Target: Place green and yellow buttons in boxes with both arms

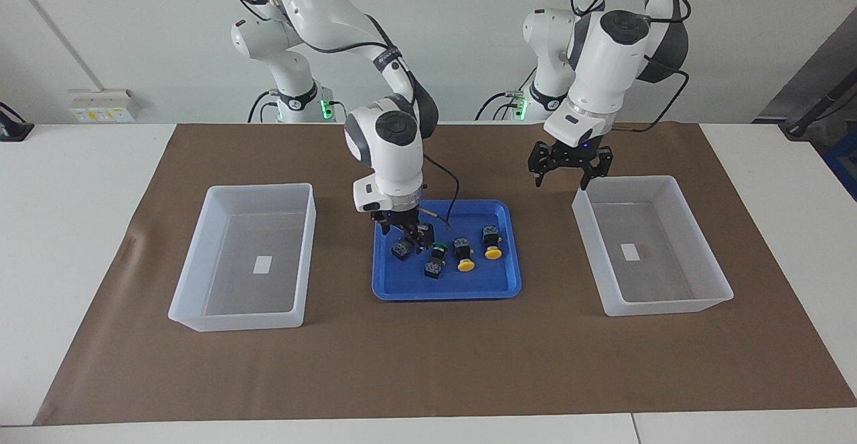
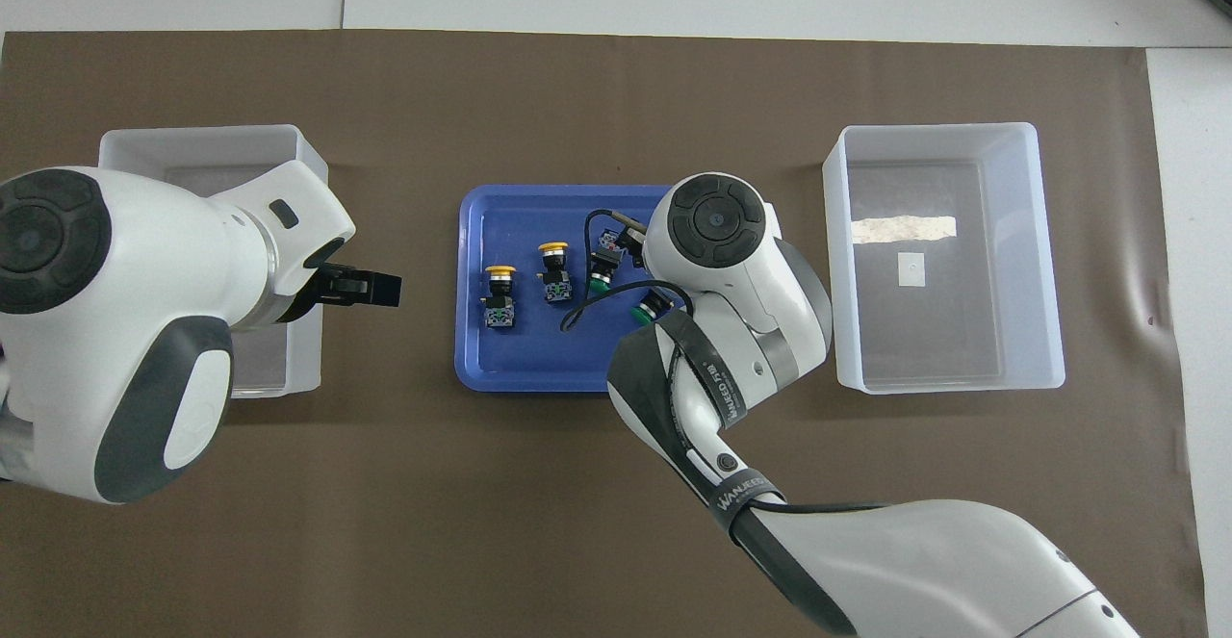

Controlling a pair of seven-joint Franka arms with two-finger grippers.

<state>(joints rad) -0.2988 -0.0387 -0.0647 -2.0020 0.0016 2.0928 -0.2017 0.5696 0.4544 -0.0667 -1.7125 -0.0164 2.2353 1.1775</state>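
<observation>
Shallow blue plastic tray [image 1: 381,283] — holds four black-bodied green and yellow buttons [image 1: 463,254] for picking. Right gripper [image 1: 404,233] low over a green one, fingers open; left gripper [image 1: 569,166] open over the brown mat [image 1: 428,363] — both translucent white boxes [image 1: 194,283] await.

Right arm bent steeply downward, right gripper [image 1: 406,235] low with fingers parted — left arm angled inward, left gripper [image 1: 569,171] raised, pointing down, fingers spread.

A big brown mat [image 1: 428,363] covers most of the white table [image 1: 73,230]. In the middle of the mat sits a flat blue tray [image 1: 447,290]. In the facing view, a white box of wall plugs [image 1: 100,104] is at about 10 o'clock from the tray, up on the wall.
</observation>
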